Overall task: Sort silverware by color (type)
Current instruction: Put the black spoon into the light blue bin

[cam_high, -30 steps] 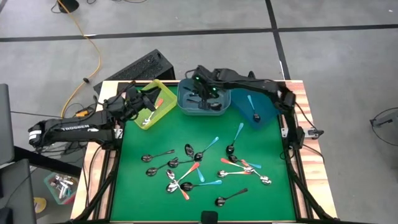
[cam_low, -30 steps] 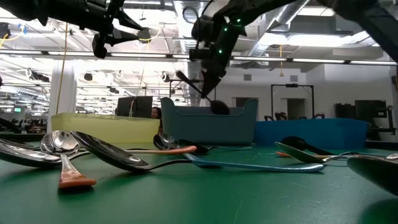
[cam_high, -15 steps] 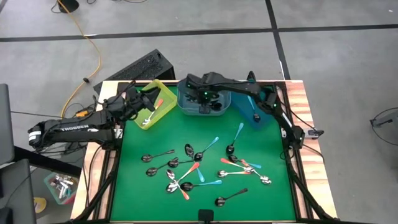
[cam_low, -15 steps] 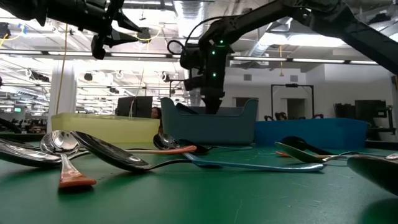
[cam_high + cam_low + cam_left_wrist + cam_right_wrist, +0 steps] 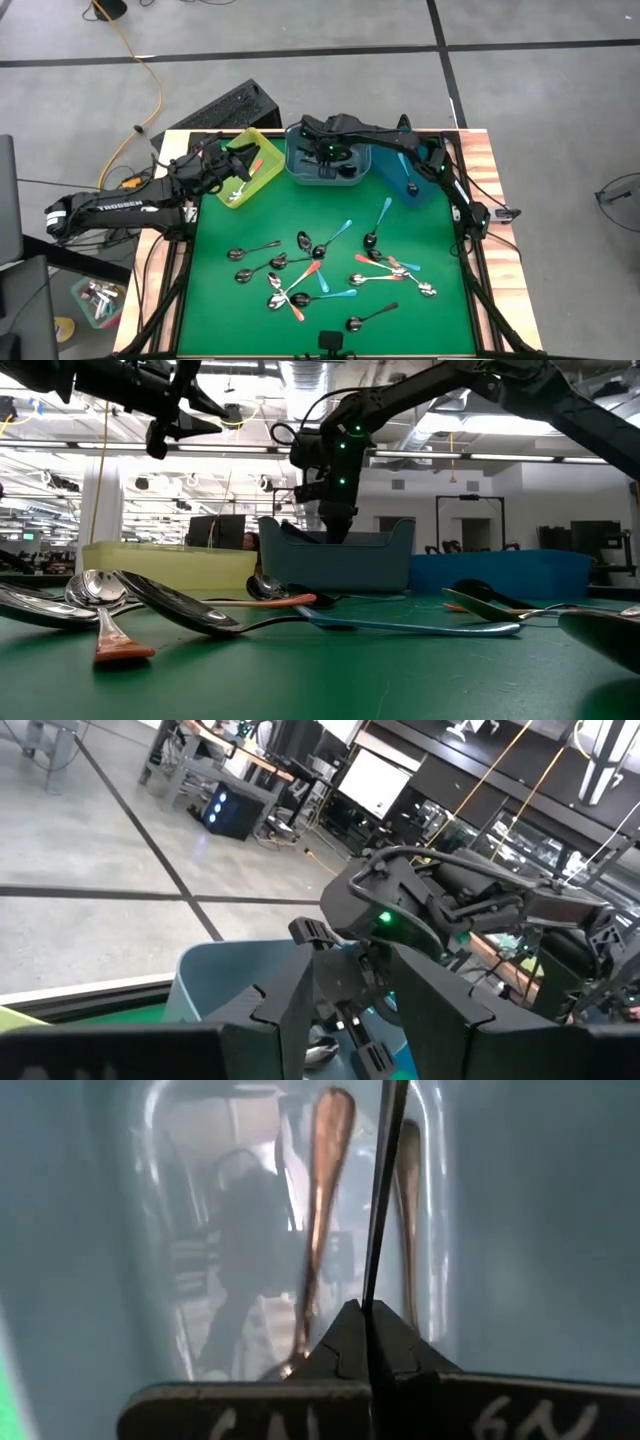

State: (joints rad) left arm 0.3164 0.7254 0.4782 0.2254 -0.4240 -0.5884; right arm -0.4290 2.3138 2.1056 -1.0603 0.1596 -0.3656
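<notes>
a green felt-like mat [image 5: 250,330] covers the wood-edged table, and along its far edge stand three smooth plastic bins: a yellow-green one [image 5: 262,140], a grey-blue one [image 5: 296,163] and a bright blue one [image 5: 425,178]. roughly fifteen small spoons with shiny metal bowls [image 5: 318,271] lie scattered on the mat, their thin handles orange-red, light teal-blue or plain dark metal; the exact split by colour is hard to count in the tangle. one orange-handled spoon [image 5: 246,177] lies in the yellow-green bin and one teal-handled spoon [image 5: 406,174] in the bright blue bin.

the right gripper [image 5: 331,165] reaches down inside the grey-blue bin, its jaws clenched on the thin edge of a dark metal spoon handle [image 5: 385,1190] that runs straight out from the fingertips; two more plain metal spoons [image 5: 320,1210] lie on the bin floor just beyond.

the left gripper [image 5: 236,160] hangs above the yellow-green bin with its jaws partly apart and nothing visible between them, well apart from the spoons on the mat.
</notes>
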